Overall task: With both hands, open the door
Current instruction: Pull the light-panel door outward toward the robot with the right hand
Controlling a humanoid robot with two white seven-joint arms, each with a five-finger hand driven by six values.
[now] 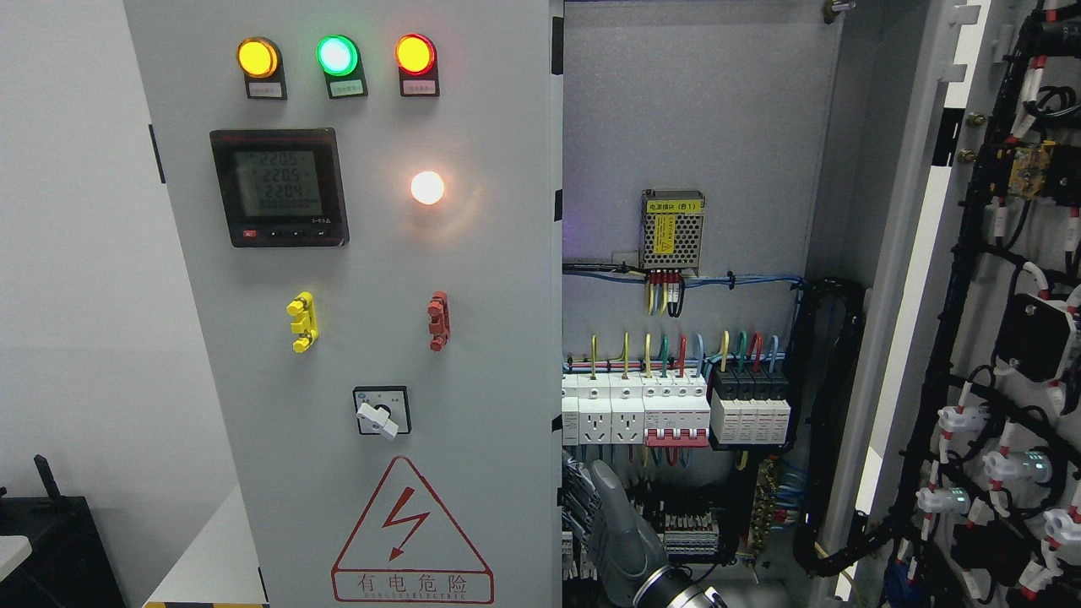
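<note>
Your right-hand cabinet door (1005, 338) stands swung wide open, its wired inner face turned toward you; the left door (355, 295) is ajar, lamps lit. One hand (612, 523) rises at the bottom edge inside the opening, just beside the left door's edge — whether it grips anything you cannot tell, but it is the right one.

Door ajar (355, 338) left, open door (1005, 338) right, hand (612, 523) perhaps between

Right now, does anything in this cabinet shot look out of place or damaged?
Nothing looks damaged. The right door is swung open and the left door ajar; one hand sits low by the wiring.
</note>
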